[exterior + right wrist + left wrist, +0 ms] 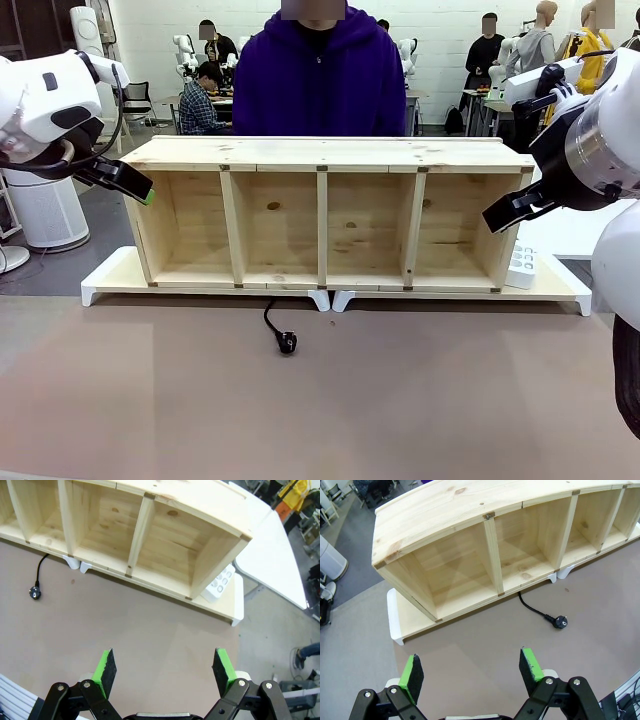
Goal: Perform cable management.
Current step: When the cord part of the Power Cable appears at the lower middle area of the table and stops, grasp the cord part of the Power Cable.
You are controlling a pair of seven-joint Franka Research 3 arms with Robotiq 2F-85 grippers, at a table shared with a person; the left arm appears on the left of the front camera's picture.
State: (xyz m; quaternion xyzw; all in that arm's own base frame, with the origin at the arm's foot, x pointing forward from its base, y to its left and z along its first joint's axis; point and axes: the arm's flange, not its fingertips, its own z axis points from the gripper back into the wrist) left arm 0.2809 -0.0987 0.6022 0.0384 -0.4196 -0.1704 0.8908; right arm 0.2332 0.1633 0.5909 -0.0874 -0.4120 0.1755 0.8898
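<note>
Two white robot arms hang over a brown table (320,410) with a person in a purple hooded top (320,80) standing at the far side, behind a long wooden shelf unit (320,155) of four open compartments that rests on white bases (110,275). The cable (270,322) – thin and black – comes out from under the front edge of the base near the shelf's middle and lies on the tabletop in a short curve, ending in a round plug (288,343) on the robot's side of the shelf; neither claw touches it. The left gripper (140,190) hovers by the shelf's left end, and its wrist view shows the gripper (470,662) with green pads (411,672) spread wide and nothing between them, the cable (535,610) well ahead. The right gripper (497,215) hangs by the shelf's right end, likewise parted and empty in its own view (165,660) (the cable (38,572) lies far off to that picture's left). A small white power strip (522,267) sits on the base just beside the shelf's right wall.
</note>
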